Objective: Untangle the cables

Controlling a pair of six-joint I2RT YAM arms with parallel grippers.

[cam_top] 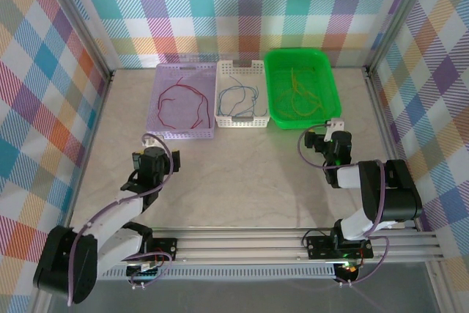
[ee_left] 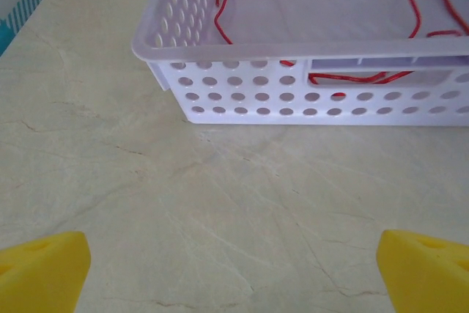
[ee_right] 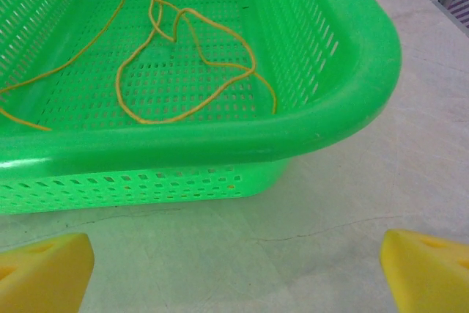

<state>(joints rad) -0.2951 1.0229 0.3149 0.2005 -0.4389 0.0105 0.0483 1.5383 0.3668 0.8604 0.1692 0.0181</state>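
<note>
Pale stone-look table inside checked walls, three baskets in a row at the far side, both arms short of them

Your left gripper hovers over bare table just before the lilac basket, its yellow pads spread wide with nothing between them; a red cable lies loose inside that basket. Your right gripper gapes just as empty before the near corner of the green basket, where orange-yellow cables loop and cross (knotted or not, you cannot tell). The white basket between the two holds a blue-grey cable
</note>
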